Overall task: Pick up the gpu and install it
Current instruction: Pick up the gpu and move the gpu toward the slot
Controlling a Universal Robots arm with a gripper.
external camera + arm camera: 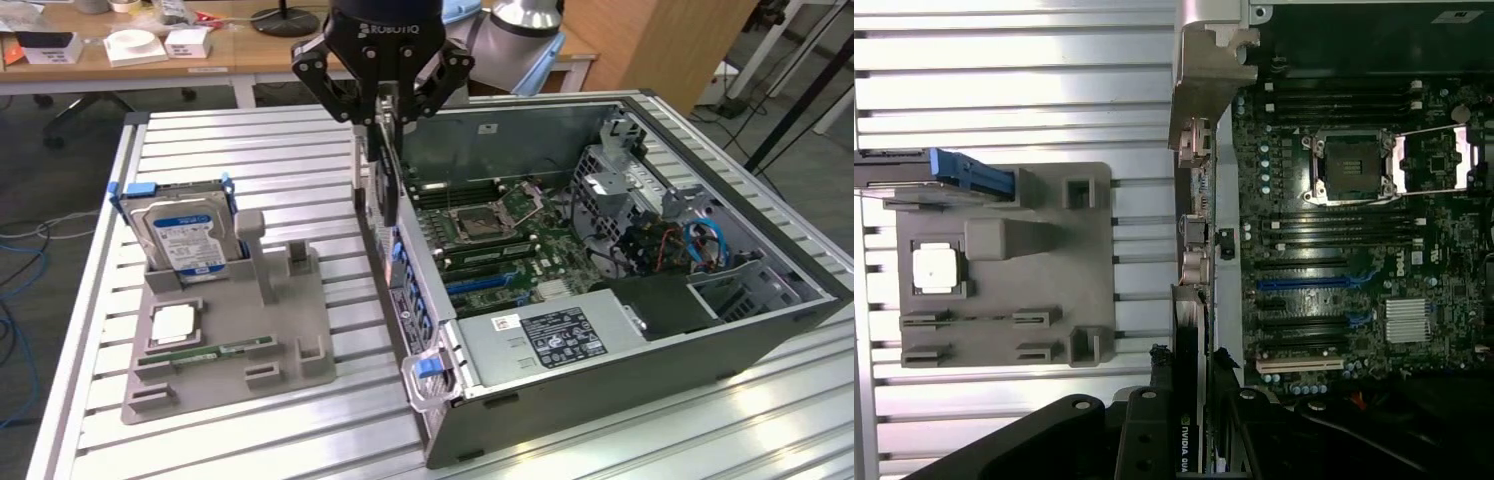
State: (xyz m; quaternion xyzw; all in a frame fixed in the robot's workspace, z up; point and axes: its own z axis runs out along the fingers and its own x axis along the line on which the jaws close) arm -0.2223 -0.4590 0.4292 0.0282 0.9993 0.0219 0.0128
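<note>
The gpu (387,170) is a thin black card hanging on edge, almost upright, with my gripper (387,112) around its upper edge. It hovers over the wall of the open computer case (747,330) that faces the grey holder, clear of the motherboard (507,240). In the wrist view the gpu (1190,410) shows edge-on between my black fingers (1157,365), with white lettering on it. My gripper (1191,365) sits high above the case wall, and silver metal (1206,70) stands along the case wall farther on.
On the exterior view's left, a grey holder (287,330) carries a hard drive (184,232), a square chip (174,323) and a green memory stick (207,352). Drive cage and cables (667,240) fill the case's far side. The table is slatted aluminium (267,140).
</note>
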